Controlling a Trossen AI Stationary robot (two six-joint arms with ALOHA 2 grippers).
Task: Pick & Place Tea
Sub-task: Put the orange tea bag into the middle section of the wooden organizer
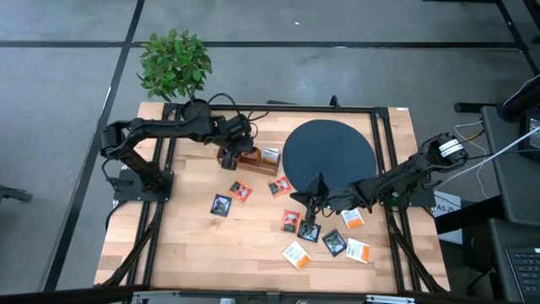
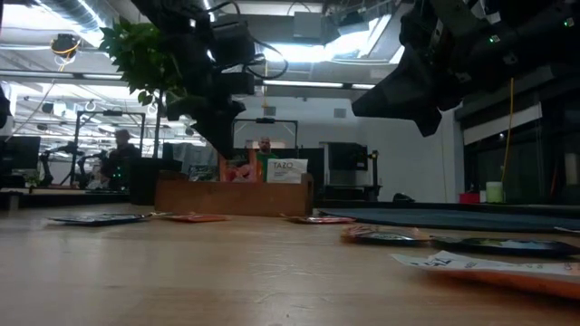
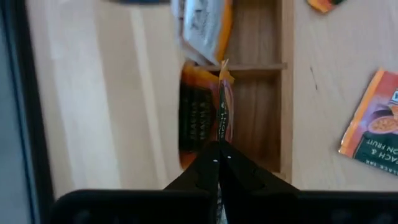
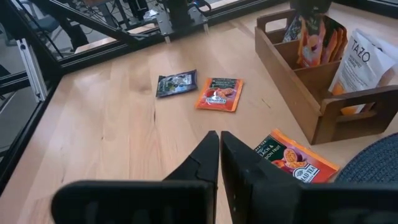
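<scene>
As my left gripper [image 3: 219, 163] pinches a sachet [image 3: 222, 106] by its edge over the tray [image 1: 250, 160] near the bench's far edge, it feels light, thin and floppy. My right gripper [image 4: 219, 155] hangs pressed together, empty.

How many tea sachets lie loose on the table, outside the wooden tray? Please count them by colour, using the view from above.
Dark sachets: 3
Red-orange sachets: 3
White and orange sachets: 3
Total: 9
</scene>
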